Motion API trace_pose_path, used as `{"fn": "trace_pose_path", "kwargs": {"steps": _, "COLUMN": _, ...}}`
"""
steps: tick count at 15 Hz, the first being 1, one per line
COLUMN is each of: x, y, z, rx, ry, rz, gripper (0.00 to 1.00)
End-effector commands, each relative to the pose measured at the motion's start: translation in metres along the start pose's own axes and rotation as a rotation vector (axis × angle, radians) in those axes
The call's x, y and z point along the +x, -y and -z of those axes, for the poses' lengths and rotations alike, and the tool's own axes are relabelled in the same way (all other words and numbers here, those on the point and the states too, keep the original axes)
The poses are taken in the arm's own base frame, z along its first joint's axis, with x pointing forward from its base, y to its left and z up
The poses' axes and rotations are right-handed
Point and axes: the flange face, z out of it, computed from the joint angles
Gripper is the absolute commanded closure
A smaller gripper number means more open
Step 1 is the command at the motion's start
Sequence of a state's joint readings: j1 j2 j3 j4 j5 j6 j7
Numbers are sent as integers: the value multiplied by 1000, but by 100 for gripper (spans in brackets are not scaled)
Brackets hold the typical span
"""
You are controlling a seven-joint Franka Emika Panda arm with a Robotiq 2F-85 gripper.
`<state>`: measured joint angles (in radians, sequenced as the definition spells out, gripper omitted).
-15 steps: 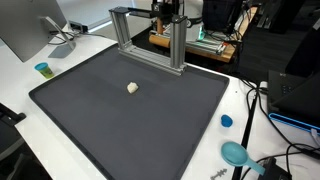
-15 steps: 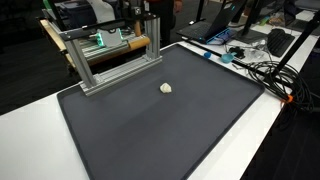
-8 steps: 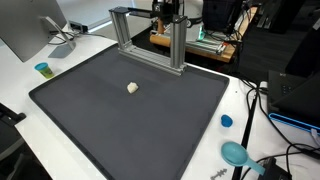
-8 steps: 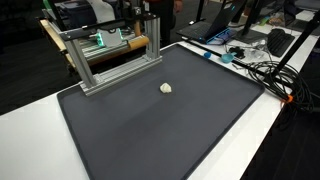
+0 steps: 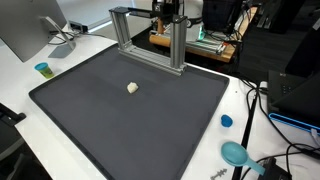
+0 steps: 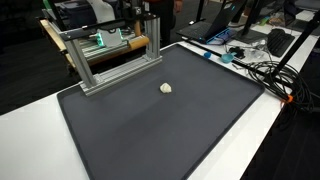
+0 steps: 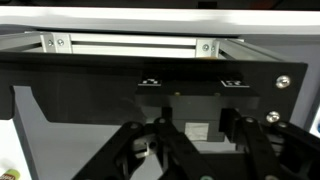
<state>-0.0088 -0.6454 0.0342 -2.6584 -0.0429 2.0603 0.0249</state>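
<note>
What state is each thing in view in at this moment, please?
Aluminium frame: upright at the far edge of the black mat.
Gripper: seemingly open, holding nothing, facing the frame.
Small white lump: lying loose on the mat, untouched.
Teal cup: upright on the white table, off the mat.
Blue cap: lying flat beside the mat.

Open mat (image 5: pixel 130 130), metal frame (image 5: pixel 178 48) along one edge, small ball (image 5: pixel 132 88) mid-mat
</note>
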Motion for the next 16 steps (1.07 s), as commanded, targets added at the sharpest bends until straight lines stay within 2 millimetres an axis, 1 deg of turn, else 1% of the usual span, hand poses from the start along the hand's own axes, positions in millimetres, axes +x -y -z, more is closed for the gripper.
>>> {"fn": "trace_pose_path", "kwargs": {"steps": 1, "x": 3, "y": -1, "z": 0, "rx": 26, "ry": 46, "rz": 32, "gripper": 79}}
{"fn": "trace_pose_path", "kwargs": {"steps": 6, "x": 10, "y": -2, "z": 4, "rx": 41, "ry": 28, "rz": 28, "gripper": 79}}
{"fn": "trace_pose_path", "kwargs": {"steps": 7, "x": 13, "y": -6, "z": 10, "rx": 24, "ry": -10, "rz": -4, "gripper": 79}}
{"fn": "trace_pose_path", "kwargs": {"steps": 9, "x": 22, "y": -16, "z": 30, "rx": 18, "ry": -75, "rz": -39, "gripper": 79}}
{"fn": "trace_pose_path", "kwargs": {"steps": 10, "x": 30, "y": -22, "z": 43, "rx": 18, "ry": -108, "rz": -55, "gripper": 79}}
{"fn": "trace_pose_path", "kwargs": {"steps": 12, "x": 51, "y": -29, "z": 68, "rx": -1, "ry": -202, "rz": -95, "gripper": 79}}
{"fn": "trace_pose_path", "kwargs": {"steps": 14, "x": 78, "y": -25, "z": 90, "rx": -32, "ry": -311, "rz": -126, "gripper": 79}}
{"fn": "trace_pose_path", "kwargs": {"steps": 15, "x": 96, "y": -18, "z": 98, "rx": -51, "ry": -363, "rz": -144, "gripper": 79}}
{"fn": "trace_pose_path", "kwargs": {"steps": 16, "x": 112, "y": -11, "z": 101, "rx": -70, "ry": -375, "rz": -160, "gripper": 79}}
